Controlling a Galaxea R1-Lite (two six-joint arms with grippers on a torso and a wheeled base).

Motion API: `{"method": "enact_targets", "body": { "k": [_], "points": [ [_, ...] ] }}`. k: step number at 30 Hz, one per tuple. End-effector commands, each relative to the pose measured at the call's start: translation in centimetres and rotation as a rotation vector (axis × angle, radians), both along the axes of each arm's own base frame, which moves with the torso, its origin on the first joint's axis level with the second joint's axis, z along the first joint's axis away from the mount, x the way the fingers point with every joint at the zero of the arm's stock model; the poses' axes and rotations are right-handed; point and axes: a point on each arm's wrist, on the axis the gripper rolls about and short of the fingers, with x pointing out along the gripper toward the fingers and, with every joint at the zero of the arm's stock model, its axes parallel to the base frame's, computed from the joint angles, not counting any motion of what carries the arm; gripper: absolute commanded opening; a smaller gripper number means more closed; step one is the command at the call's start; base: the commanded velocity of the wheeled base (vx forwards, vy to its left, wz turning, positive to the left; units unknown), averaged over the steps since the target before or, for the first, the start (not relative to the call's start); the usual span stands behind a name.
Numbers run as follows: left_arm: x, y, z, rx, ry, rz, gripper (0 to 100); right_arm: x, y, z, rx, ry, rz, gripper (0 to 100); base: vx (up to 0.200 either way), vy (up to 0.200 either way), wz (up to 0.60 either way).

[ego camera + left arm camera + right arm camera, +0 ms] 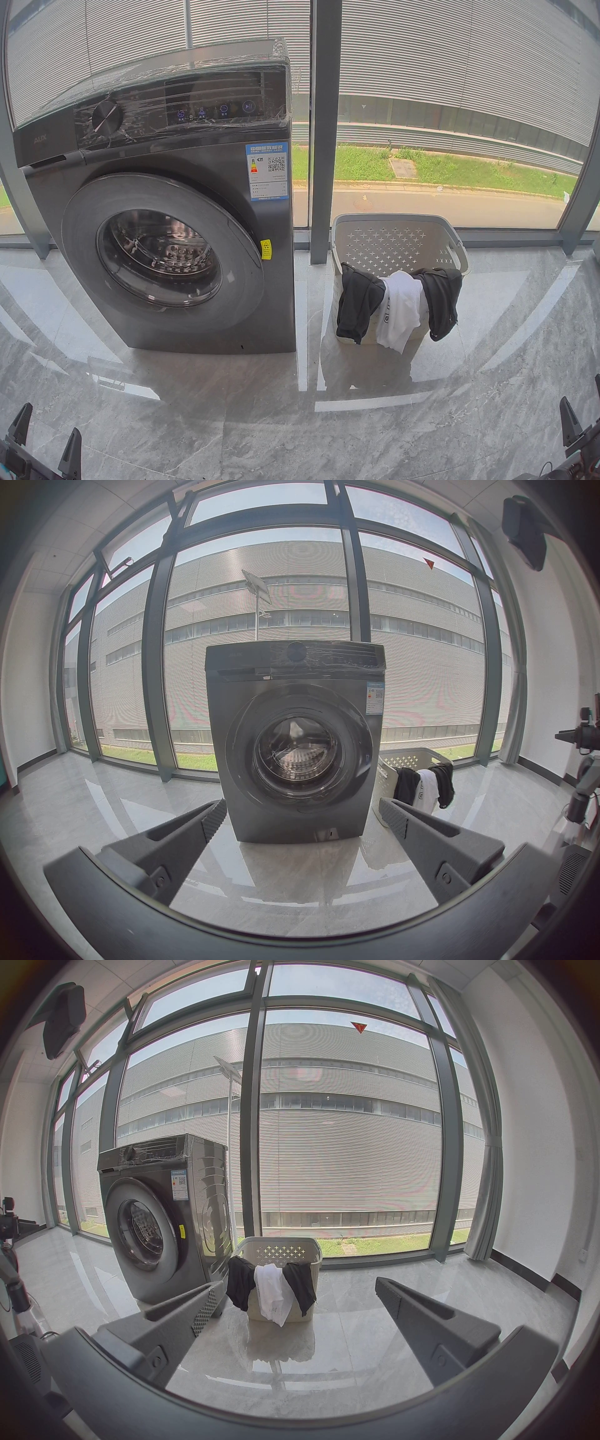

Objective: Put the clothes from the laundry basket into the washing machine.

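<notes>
Three pieces of clothes hang over the near rim of the laundry basket [395, 220] in the head view. A black garment [357, 301] sits at the rim's left end, a white garment [400, 309] in the middle touches it, and a second black garment [442, 299] is at the right end. The washing machine [187, 156] stands just beside the basket, on its left, and both rest on the floor [281, 425]. Its round door [159, 256] looks shut, so I judge it has to be opened before anything goes in.

In the left wrist view, my left tool [303, 805] is spread wide with nothing between its fingers. It is well apart from the basket and faces the machine's door.

In the right wrist view, my right tool [299, 1286] is also spread and empty. It is well apart from the basket and lined up on it, and the three garments drape down the basket's front wall.

I expect the cloth to be light, soft and limp, so it will sag and trail once lifted. The best hold is probably where each piece folds over the rim, since the fabric bunches there and gives me thickness to pinch. A grip on a loose hanging end would likely just drag it. The basket looks like light plastic and may slide or tip if a garment catches on it.
</notes>
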Motion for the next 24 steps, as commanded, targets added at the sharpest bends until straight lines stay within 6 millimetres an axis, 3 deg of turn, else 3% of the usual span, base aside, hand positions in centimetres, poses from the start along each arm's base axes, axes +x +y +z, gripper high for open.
{"method": "enact_targets", "body": {
  "k": [1,24],
  "points": [
    [0.01,0.00,-0.52,0.000,0.001,-0.001,100,0.01,0.00,-0.52,0.000,0.001,0.001,100,0.200,0.000,0.00],
    [0.01,0.00,-0.52,0.000,0.001,0.000,100,0.01,0.00,-0.52,-0.001,0.001,-0.001,100,0.200,0.000,0.00]
  ]
}}
